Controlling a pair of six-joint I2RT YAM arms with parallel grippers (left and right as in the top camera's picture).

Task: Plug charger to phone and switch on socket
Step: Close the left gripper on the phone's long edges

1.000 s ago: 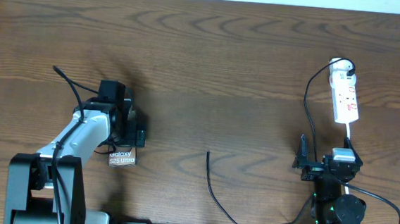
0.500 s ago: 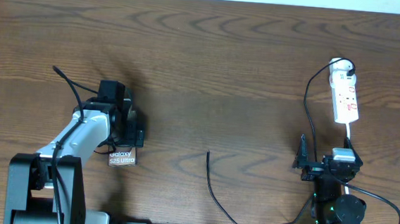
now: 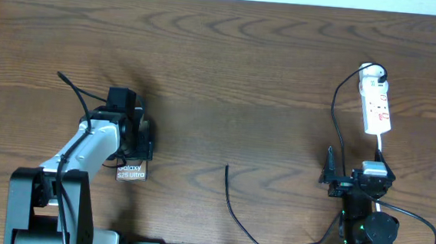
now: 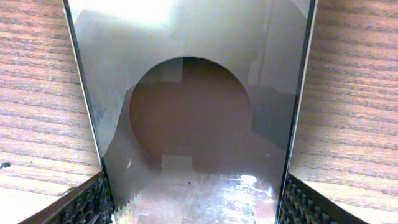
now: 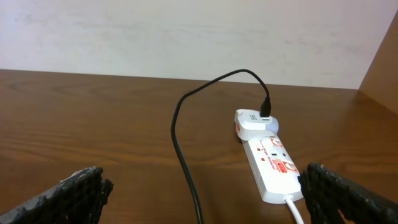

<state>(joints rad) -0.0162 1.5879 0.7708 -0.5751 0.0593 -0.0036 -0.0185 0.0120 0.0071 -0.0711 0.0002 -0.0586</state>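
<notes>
The phone [image 3: 131, 171] lies on the wooden table at the lower left, its "Galaxy" end sticking out below my left gripper [image 3: 133, 143]. In the left wrist view its glossy face [image 4: 193, 93] fills the space between the fingers, and both pads [image 4: 93, 202] press against its long edges. The charger cable [image 3: 231, 207] curves up to a free tip near the table's middle front, and its other end runs to the round plug on the socket [image 3: 376, 102]. My right gripper [image 5: 202, 199] is open and holds nothing, just short of the socket [image 5: 273, 163] and the charger cable [image 5: 180, 124].
The socket's white cord [image 3: 382, 145] runs down past my right gripper [image 3: 353, 168]. A thick black robot cable [image 3: 74, 93] loops out left of the left arm. A pale wall stands behind the table's far edge [image 5: 186, 71].
My left gripper's fingers have closed in onto the phone's edges, and the phone shifted slightly left. The right arm has not moved.
</notes>
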